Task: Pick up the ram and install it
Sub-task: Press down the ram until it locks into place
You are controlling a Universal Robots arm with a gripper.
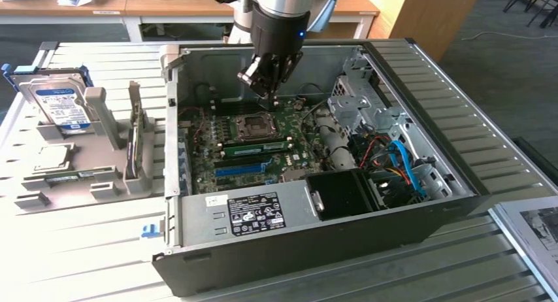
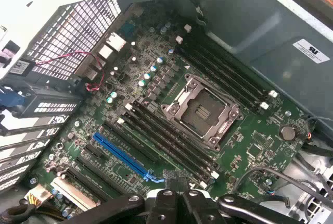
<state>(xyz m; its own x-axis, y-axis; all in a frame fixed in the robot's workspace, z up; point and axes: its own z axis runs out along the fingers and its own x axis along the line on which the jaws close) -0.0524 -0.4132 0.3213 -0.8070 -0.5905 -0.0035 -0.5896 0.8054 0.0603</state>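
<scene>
The black gripper (image 1: 264, 86) hovers with its fingers together and empty above the open grey computer case (image 1: 453, 184), near its rear edge. The long green ram stick (image 1: 255, 147) sits seated in a motherboard slot beside the silver processor socket (image 1: 253, 125), so it reads as installed.

The exterior view looks down from high and well back at the open black computer case (image 1: 349, 204), whose green motherboard (image 2: 171, 120) the wrist view faces closely from above.
</scene>
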